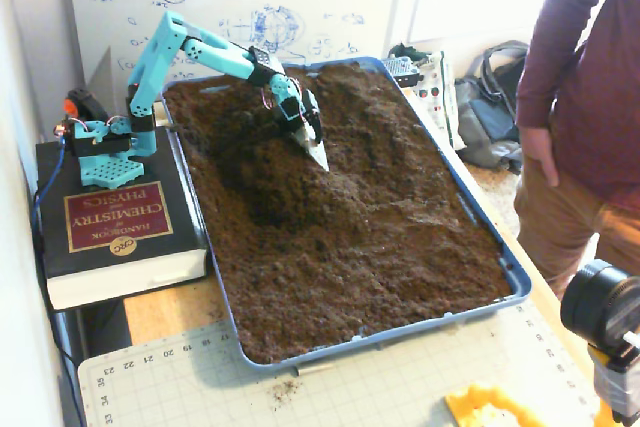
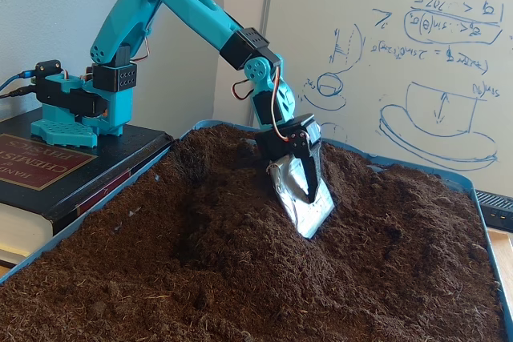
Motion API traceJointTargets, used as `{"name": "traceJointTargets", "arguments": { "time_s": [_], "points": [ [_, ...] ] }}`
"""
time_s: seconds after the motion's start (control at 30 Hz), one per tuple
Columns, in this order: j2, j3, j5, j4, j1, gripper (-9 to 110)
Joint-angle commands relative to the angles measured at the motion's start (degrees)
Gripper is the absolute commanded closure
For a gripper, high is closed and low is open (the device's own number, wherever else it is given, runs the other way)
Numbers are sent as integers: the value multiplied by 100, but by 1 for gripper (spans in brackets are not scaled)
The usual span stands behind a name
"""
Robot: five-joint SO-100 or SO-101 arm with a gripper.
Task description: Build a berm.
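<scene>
Foil-grey, a flat scoop (image 2: 303,198) is fixed over the gripper (image 2: 307,195), whose black fingers lie against it; how far they are parted cannot be told, perhaps closed. The scoop's lower edge is dug into the berm (image 2: 264,238), a dark brown hump of loose soil directly under and in front of the gripper (image 1: 313,143). Around it lies flatter soil inside the blue tray (image 1: 497,252). Behind, the teal arm (image 1: 200,47) stands on a book (image 1: 115,232).
</scene>
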Motion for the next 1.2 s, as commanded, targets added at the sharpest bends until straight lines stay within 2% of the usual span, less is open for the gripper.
{"name": "traceJointTargets", "arguments": {
  "time_s": [0.0, 0.2, 0.33, 0.53, 0.6, 0.9, 1.17],
  "points": [
    [809, -993, 35, 97, -149, 101],
    [237, -3226, 35, 105, 88, 101],
    [-642, -3911, -264, 114, 686, 101],
    [-1547, -4157, -1916, 114, 1107, 101],
    [-1740, -4210, -2162, 105, 1257, 101],
    [-2487, -4236, -1811, 53, 1679, 101],
    [-3270, -4087, -1802, -633, 1872, 101]
  ]
}}
